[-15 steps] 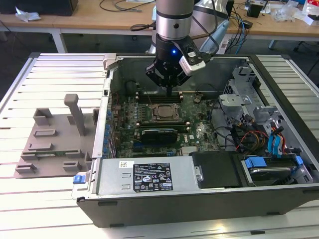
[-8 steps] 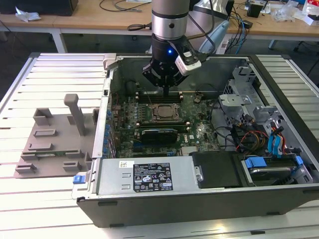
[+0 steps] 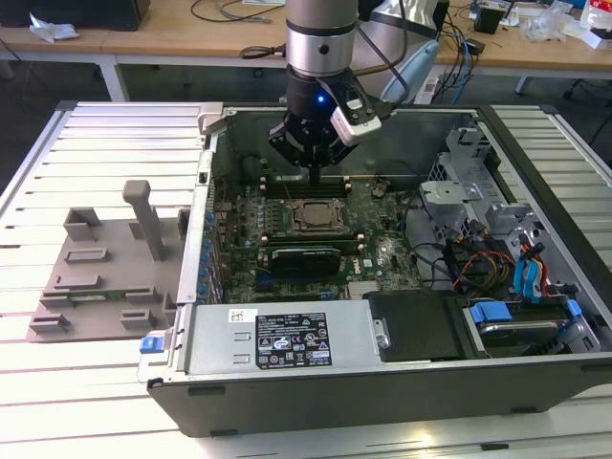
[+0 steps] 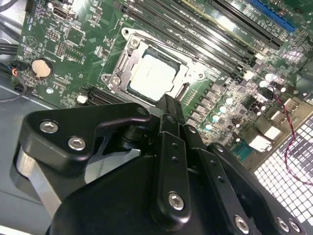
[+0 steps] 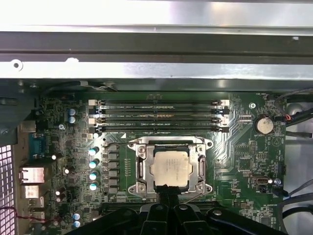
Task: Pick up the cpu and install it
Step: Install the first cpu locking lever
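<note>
The cpu (image 5: 170, 167) is a silvery square chip lying flat inside the metal-framed socket (image 5: 141, 169) on the green motherboard (image 5: 239, 152). It also shows in the second wrist view (image 4: 152, 77) and, small, in the exterior view (image 3: 313, 216). My gripper (image 3: 314, 176) hangs just above the board inside the open computer case. Its two black fingers (image 4: 169, 112) are pressed together into one narrow bar with nothing between them. Their tip hangs in the air above the socket and the cpu (image 5: 166, 190).
Memory slots (image 5: 161, 113) run beside the socket. The case wall (image 3: 215, 163) rises on the exterior view's left. A power supply (image 3: 287, 339) lies at the front, with a drive cage (image 3: 459, 182) and cables (image 3: 478, 263) to the right. A grey fixture (image 3: 105, 268) rests on the table outside.
</note>
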`<state>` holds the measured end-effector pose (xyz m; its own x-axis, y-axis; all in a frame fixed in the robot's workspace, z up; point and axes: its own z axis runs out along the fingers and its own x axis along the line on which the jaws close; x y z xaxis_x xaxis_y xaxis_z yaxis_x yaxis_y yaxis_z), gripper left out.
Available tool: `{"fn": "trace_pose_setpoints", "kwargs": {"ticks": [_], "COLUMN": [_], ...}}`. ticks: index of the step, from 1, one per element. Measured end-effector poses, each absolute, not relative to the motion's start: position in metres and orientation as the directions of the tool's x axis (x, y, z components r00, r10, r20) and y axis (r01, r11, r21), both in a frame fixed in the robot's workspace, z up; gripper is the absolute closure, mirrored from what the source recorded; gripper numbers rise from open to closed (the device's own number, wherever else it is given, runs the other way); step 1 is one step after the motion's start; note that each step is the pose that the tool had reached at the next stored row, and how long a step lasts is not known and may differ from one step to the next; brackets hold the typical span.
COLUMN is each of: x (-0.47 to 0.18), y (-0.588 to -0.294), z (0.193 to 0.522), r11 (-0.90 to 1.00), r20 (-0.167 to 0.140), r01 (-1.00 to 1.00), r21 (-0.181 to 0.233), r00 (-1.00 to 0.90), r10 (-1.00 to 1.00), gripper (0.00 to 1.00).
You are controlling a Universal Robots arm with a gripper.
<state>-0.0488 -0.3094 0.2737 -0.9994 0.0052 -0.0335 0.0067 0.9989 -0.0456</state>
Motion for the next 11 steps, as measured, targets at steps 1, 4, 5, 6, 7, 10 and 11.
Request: {"fn": "trace_pose_setpoints", "kwargs": {"ticks": [1,4,5,6,7,10,11], "x": [-0.0496,-0.0514,-0.0523,-0.0533,-0.0543,-0.0562,-0.0569], "y": [-0.3094,-0.3094,-0.3094,-0.3094,-0.3094,-0.3093,-0.3093], "z": [0.2737,0.2736,0.2736,0.2735,0.2735,0.2734,0.2733], "r11": [0.999,0.999,0.999,0.999,0.999,0.999,0.999], "r20": [-0.033,-0.034,-0.034,-0.034,-0.033,-0.033,-0.034], "r01": [0.007,0.007,0.007,0.007,0.007,0.007,0.007], "r21": [-0.046,-0.046,-0.046,-0.046,-0.046,-0.046,-0.046], "r00": [-0.999,-0.999,-0.999,-0.999,-0.999,-0.999,-0.999], "r10": [0.005,0.005,0.005,0.005,0.005,0.005,0.005], "gripper": [0.89,0.89,0.89,0.89,0.89,0.89,0.89]}}
